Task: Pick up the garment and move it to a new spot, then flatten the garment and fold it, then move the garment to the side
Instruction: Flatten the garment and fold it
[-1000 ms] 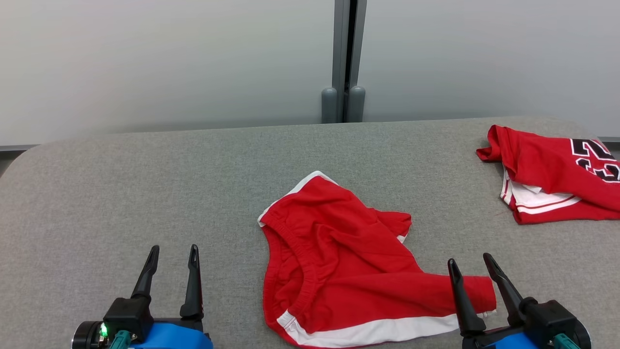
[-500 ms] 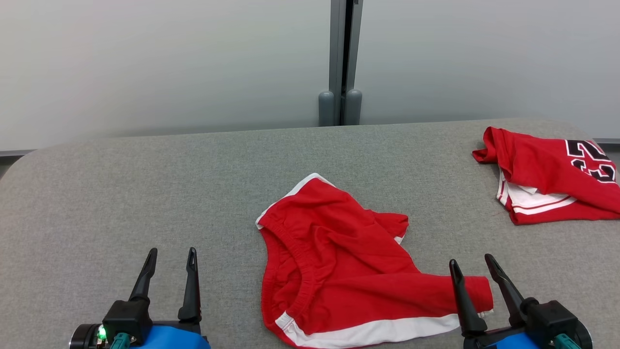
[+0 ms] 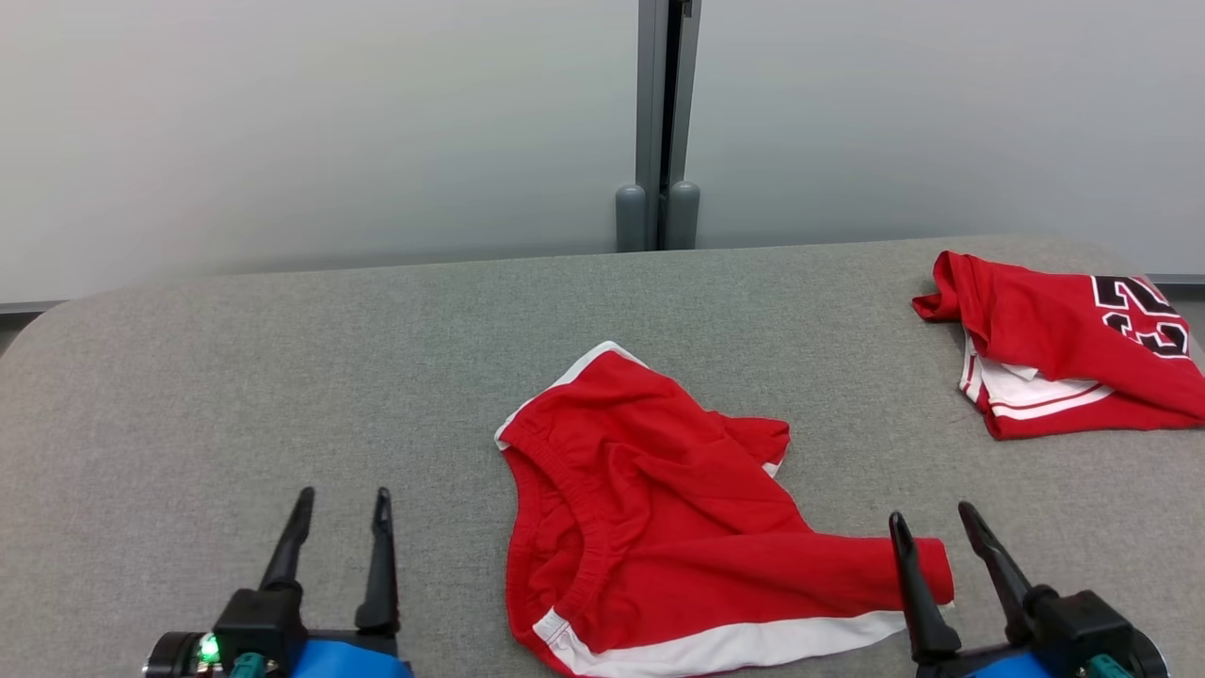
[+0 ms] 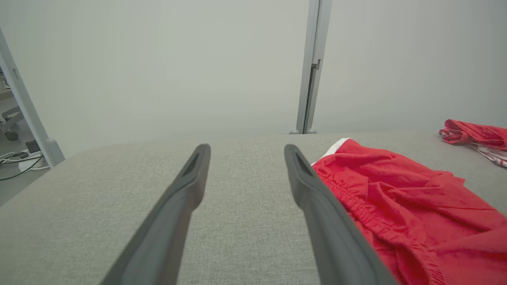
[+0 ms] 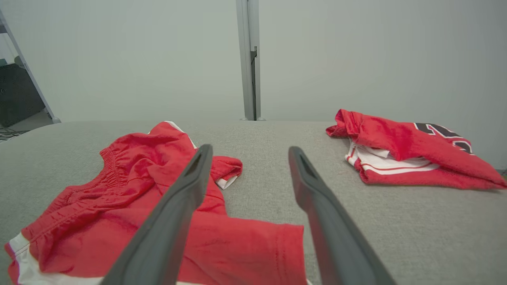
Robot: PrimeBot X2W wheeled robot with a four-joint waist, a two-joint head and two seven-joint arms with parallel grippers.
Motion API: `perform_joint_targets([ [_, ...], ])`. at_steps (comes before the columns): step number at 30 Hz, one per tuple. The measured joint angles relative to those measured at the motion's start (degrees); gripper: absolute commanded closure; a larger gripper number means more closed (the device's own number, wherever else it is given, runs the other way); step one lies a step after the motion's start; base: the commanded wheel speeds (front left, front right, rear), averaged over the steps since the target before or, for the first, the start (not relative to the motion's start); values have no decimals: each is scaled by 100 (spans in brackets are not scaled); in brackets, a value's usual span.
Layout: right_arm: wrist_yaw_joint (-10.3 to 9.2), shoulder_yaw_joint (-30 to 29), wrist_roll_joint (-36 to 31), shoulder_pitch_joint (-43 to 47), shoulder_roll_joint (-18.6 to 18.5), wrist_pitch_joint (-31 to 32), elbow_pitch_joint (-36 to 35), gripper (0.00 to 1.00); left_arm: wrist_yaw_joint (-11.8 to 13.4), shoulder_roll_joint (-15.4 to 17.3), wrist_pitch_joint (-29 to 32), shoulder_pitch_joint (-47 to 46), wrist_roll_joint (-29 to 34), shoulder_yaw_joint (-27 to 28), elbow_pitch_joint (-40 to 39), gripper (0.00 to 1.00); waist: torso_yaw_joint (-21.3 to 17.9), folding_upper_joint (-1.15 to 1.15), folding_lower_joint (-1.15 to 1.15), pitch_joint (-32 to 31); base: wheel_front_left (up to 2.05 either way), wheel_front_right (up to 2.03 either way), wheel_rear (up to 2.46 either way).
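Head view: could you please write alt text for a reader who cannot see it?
Crumpled red shorts with white trim lie in the middle of a grey padded table. The left gripper and the right gripper, both open and empty, point up from the lower corners. A red jersey with black numerals lies at the far right.

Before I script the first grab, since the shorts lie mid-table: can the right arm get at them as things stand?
Probably yes. The right gripper is open, and one leg of the red shorts lies just under it, nothing in between. The jersey sits apart, farther right.
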Motion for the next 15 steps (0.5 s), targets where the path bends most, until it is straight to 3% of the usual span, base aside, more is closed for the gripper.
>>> perform_joint_targets([
  [11,0,364,77,147,-856,0,831,0,-97,88,0,59,-2,-1115,277,0,-153,1,0,37,0,0,0],
  [15,0,581,183,49,-998,1,1211,0,-121,202,0,79,-134,-1690,490,0,-242,1,0,67,0,0,0],
])
